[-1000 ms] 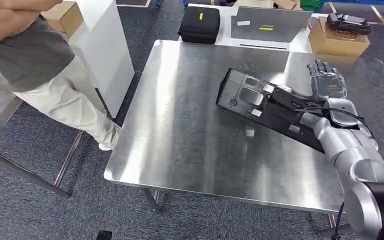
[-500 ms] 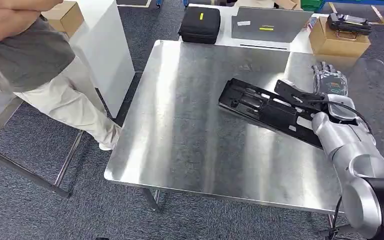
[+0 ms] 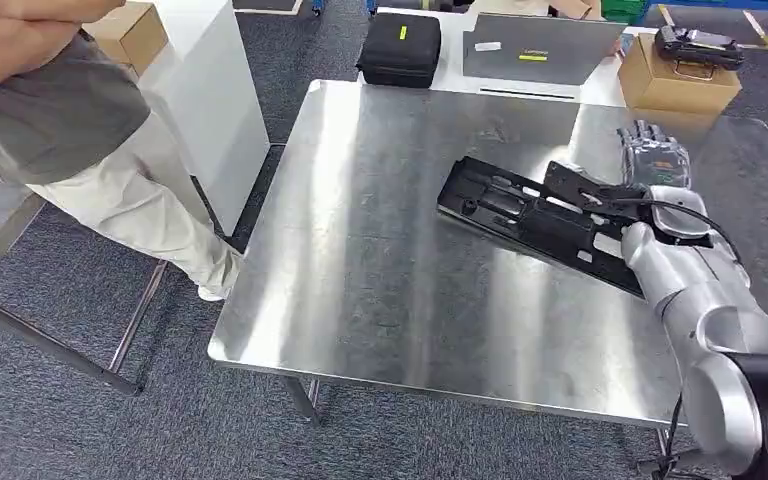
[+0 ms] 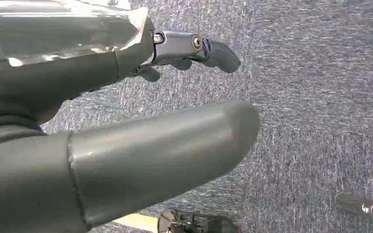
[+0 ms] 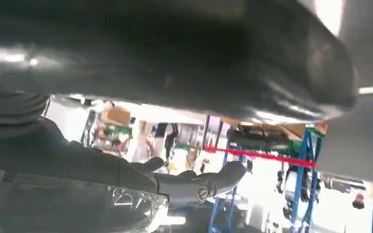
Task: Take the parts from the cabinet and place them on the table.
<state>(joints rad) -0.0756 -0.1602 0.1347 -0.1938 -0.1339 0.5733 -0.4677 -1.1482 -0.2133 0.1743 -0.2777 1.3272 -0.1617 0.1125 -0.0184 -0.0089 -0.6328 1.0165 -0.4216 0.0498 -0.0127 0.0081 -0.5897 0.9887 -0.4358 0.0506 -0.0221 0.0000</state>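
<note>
Head view: black plastic part (image 3: 535,215) lies flat on steel tabletop (image 3: 380,260), right half, long axis slanting toward right edge.
Right hand (image 3: 653,160): at part's far end, fingers (image 3: 645,135) spread and extended, nothing held (contact with part unclear).
Left hand (image 4: 126,145): hangs above grey carpet (image 4: 320,73), fingers (image 4: 209,48) apart, nothing in them.
Surroundings: person (image 3: 70,120) beside tabletop's left, black case (image 3: 398,48), cardboard box (image 3: 675,85) behind.

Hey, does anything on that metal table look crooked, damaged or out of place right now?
The long black part lies diagonally across the steel table, not square to its edges. No damage shows, and nothing is spilled. The right hand is by its far end, fingers spread; whether it touches the part is unclear.
</note>
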